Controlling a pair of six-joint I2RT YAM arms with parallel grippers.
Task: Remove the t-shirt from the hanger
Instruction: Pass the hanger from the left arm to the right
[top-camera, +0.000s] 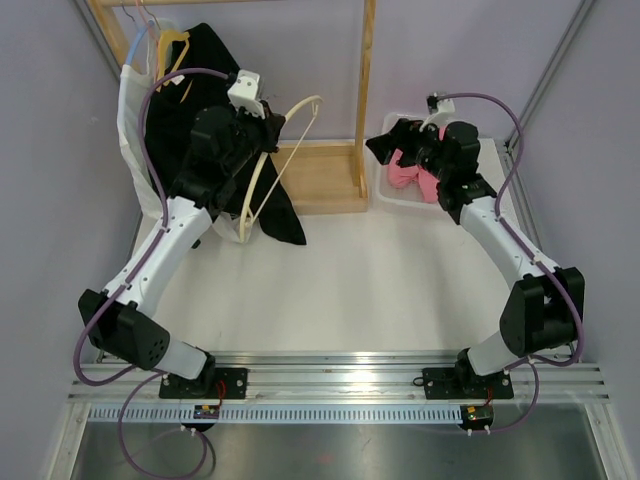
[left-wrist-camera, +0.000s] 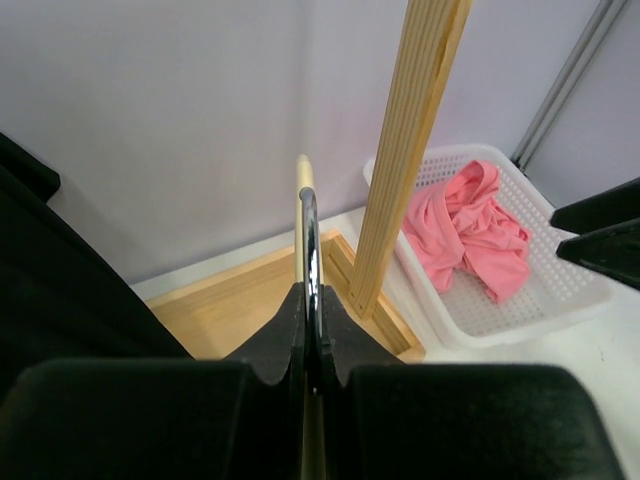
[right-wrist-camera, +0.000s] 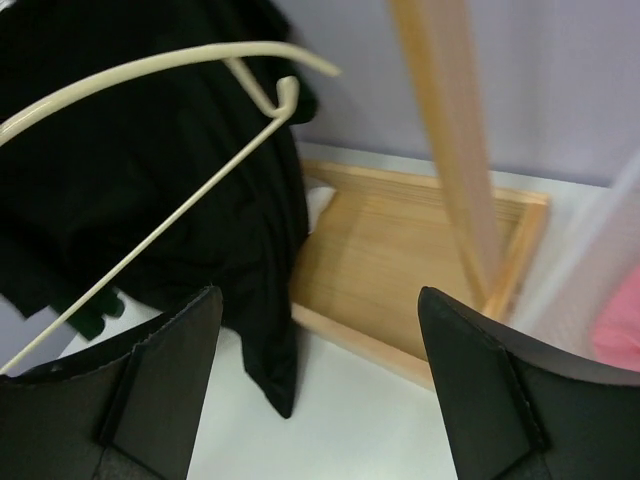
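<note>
Black t-shirt: hangs in a loose heap at the left of the rack, and its lower hem trails down onto the white tabletop beside the rack's base.

Cream curved hanger: lies tilted across the front of the shirt. One shoulder tip and the straight lower bar are bare and in plain sight. I cannot tell whether the far end is caught in the cloth.

Left gripper: pinched tight on the hanger's chrome wire hook. The jaws meet around the wire. The arm reaches up over the shirt.

Light wooden rack: upright post rises from a shallow tray-like base. The shirt's hem lies against the base's left side.

Right gripper: jaws spread wide, with nothing between them. It hovers above the white slotted plastic basket, and its fingers point left toward the post and hanger.

The basket sits just right of the rack base. A crumpled pink garment lies inside it.

A white cloth hangs at the far left, next to the black shirt. Above it are a couple of other hanger hooks, too small to make out well.
</note>
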